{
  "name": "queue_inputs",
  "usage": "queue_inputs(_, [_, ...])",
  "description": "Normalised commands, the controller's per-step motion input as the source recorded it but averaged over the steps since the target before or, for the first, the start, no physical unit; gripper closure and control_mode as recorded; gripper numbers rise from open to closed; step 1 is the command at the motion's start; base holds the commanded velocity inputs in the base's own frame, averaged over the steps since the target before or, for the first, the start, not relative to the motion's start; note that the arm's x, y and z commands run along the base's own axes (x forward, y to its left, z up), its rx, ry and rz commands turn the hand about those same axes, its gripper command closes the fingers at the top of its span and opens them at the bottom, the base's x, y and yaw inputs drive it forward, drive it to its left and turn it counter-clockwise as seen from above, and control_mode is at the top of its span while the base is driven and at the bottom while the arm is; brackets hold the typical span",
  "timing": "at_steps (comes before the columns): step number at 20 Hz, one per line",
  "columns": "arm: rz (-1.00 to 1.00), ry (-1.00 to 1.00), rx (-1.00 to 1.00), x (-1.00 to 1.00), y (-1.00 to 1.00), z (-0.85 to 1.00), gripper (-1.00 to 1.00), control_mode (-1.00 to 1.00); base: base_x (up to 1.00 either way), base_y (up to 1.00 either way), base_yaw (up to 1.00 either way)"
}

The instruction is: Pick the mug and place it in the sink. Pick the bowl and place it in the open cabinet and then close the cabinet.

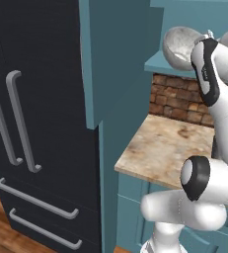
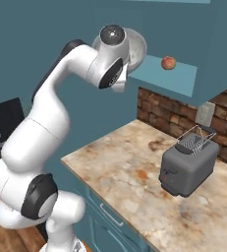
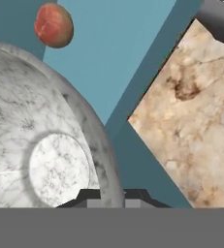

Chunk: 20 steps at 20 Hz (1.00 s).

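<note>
The cabinet (image 2: 169,78) lies just ahead of the gripper (image 3: 112,193), its teal shelf running forward and away. The bowl (image 3: 40,145) is up at that shelf's front edge, tipped on its side so that its rim stands between the gripper's two tips, which are closed on it. To do this step well, I judge the bowl should be carried further in over the shelf and levelled before release; let go here, tilted at the lip, it could roll out onto the surface (image 2: 134,172) below the gripper. The cabinet door (image 1: 118,59) stands open to the gripper's left and must stay unstruck until the bowl is settled.

The shelf holds a reddish fruit (image 2: 168,62) beyond the bowl, well apart from it. The bowl itself is empty.
</note>
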Motion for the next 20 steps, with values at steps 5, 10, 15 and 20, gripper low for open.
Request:
queue_inputs(5, [0.0, 0.0, 0.0, 0.52, -0.15, 0.0, 1.0, -1.0, 0.0, 0.0, 0.0])
queue_inputs(10, [0.0, 0.0, 0.0, 0.42, -0.23, 0.0, 1.0, -1.0, 0.0, 0.0, 0.0])
queue_inputs(15, [0.0, 0.0, 0.0, 0.42, -0.18, 0.0, 1.0, -1.0, 0.0, 0.0, 0.0])
queue_inputs(20, [0.0, 0.0, 0.0, 0.47, -0.11, 0.0, 1.0, -1.0, 0.0, 0.0, 0.0])
